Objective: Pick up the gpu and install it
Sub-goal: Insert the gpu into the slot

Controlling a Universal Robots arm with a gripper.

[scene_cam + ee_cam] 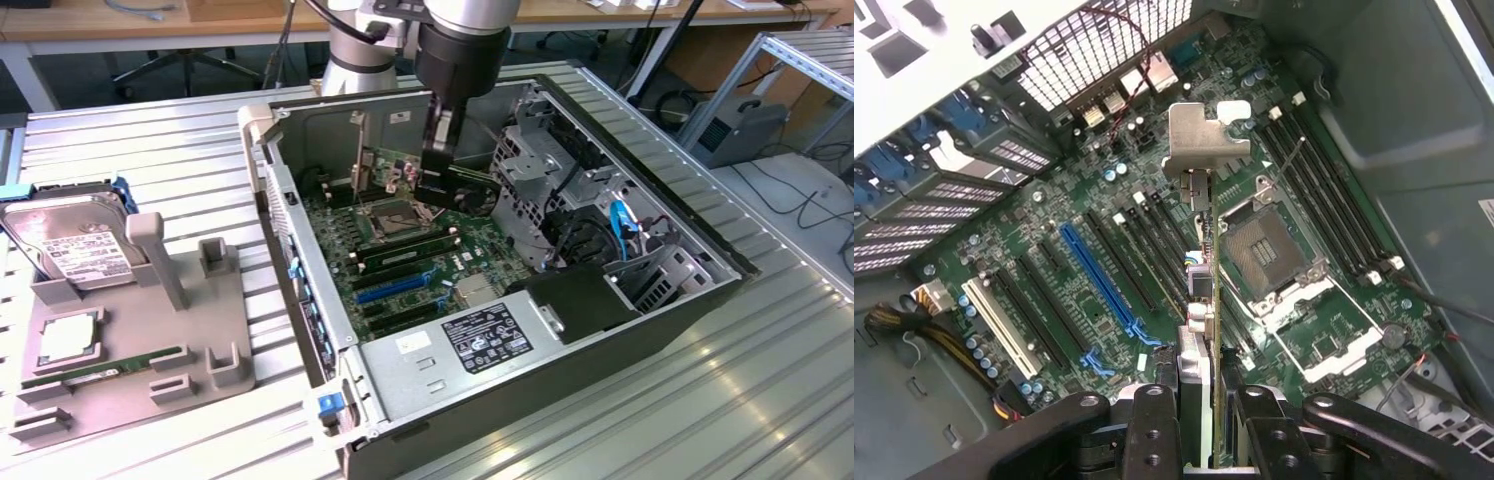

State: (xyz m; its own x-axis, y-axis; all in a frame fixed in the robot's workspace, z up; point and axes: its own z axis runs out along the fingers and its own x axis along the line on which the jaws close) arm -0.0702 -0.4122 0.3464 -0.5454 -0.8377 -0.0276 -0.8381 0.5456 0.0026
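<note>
The gpu [1206,290] sits between the pincer's [1204,425] fingers, above the motherboard [447,255] inside the case [627,335]; the processor socket [1264,245] lies below, just beside it. Well apart, to the exterior view's left of the pincer, the hard drive [74,250] leans on the stand [200,355]

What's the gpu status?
Claw shut on gpu. Card edge-down over motherboard, not yet seated. CPU socket close beside it.

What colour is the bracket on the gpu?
The bracket is silver, bare metal; it shows best in the wrist view.
</note>
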